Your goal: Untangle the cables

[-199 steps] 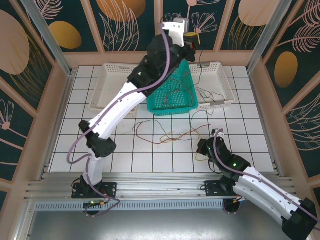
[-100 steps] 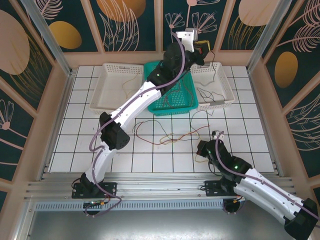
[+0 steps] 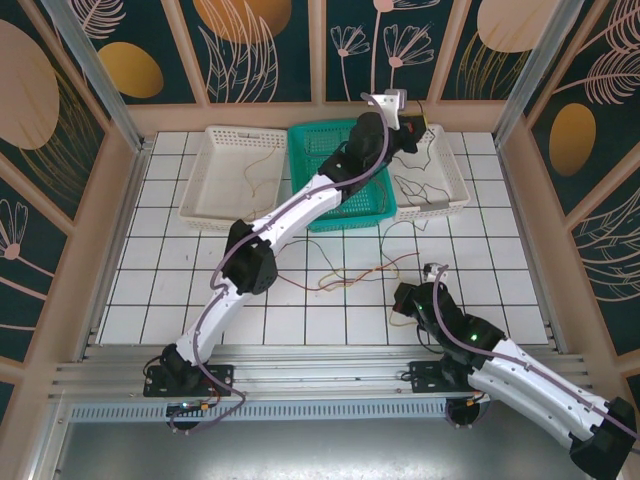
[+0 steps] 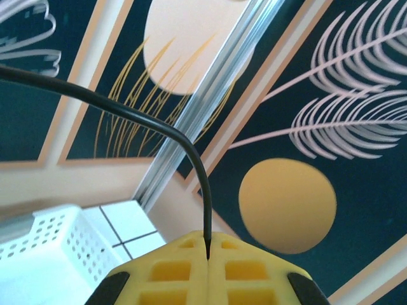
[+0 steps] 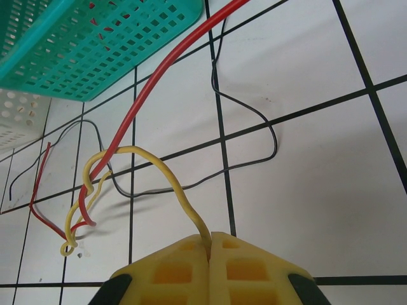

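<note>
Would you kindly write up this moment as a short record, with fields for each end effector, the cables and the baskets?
left end effector: shut on a black cable, raised at the far side
right end effector: shut on a yellow cable, low over the tiles
red cable: on the tiles, tangled with the yellow cable
teal basket: thin cables inside, set between two white baskets
left white basket: one thin cable inside
right white basket: thin cables inside
</note>
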`<action>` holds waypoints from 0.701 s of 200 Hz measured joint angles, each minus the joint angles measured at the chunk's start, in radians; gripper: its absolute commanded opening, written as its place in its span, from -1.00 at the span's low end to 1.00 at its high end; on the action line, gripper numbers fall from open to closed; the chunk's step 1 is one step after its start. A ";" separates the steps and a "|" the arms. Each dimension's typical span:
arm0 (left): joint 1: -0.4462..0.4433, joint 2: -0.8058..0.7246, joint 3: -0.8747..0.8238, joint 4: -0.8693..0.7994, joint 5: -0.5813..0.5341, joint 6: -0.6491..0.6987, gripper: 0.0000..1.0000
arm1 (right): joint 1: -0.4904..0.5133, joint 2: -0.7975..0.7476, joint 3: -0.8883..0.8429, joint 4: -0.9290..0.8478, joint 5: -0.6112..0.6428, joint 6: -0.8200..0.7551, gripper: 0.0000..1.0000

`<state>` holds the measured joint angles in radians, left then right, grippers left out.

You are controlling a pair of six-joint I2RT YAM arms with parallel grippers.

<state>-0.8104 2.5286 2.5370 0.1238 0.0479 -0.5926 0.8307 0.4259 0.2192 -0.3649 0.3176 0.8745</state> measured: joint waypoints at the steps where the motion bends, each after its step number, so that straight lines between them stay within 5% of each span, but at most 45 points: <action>1: 0.000 0.002 0.000 0.000 0.000 -0.001 -1.00 | 0.000 0.000 0.000 0.000 0.000 0.000 -1.00; 115: 0.000 0.107 -0.026 0.013 0.014 -0.058 -1.00 | 0.004 -0.001 -0.001 0.000 0.000 0.000 -1.00; 140: 0.000 0.161 -0.026 0.003 0.011 -0.067 -0.84 | 0.007 -0.006 -0.002 -0.002 0.000 0.000 -1.00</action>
<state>-0.8101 2.6892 2.5111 0.1272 0.0593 -0.6598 0.8379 0.4194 0.2176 -0.3664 0.3176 0.8745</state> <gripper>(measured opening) 0.061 0.042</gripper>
